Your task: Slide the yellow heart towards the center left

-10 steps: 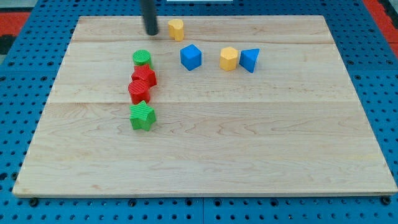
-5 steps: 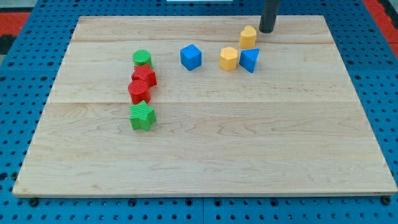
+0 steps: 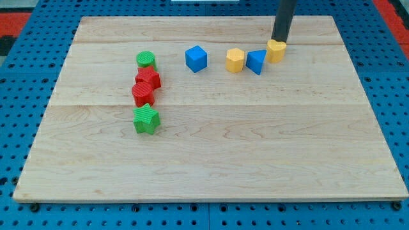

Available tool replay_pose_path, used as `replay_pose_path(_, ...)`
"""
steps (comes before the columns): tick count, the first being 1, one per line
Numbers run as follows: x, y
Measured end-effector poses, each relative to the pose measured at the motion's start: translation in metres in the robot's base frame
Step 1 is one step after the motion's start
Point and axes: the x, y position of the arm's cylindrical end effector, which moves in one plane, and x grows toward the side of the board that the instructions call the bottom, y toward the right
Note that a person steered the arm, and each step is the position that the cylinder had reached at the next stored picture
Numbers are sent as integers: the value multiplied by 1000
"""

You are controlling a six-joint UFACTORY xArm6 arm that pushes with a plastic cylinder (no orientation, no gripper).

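The yellow heart [image 3: 276, 50] sits near the view's top right, just right of the blue triangle [image 3: 256, 62] and touching or almost touching it. My tip [image 3: 279, 40] stands right at the heart's upper edge, touching it. A yellow hexagon [image 3: 235, 60] lies left of the blue triangle, and a blue cube [image 3: 196, 58] lies further left.
A column of blocks stands at the centre left: a green cylinder [image 3: 146, 61], a red star [image 3: 148, 78], a second red block [image 3: 142, 94] and a green star [image 3: 146, 119]. The wooden board [image 3: 211, 160] lies on a blue pegboard.
The yellow heart has moved from the top centre-left to the right, and now down-right past the blue triangle. My tip has moved right with it. Other blocks have stayed put.
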Motion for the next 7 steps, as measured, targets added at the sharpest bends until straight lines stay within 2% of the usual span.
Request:
replay_pose_path(1,-41,0)
replay_pose_path(2,-39,-35)
replay_pose_path(4,-7,-37)
replay_pose_path(5,13,-20)
replay_pose_path(7,20,17)
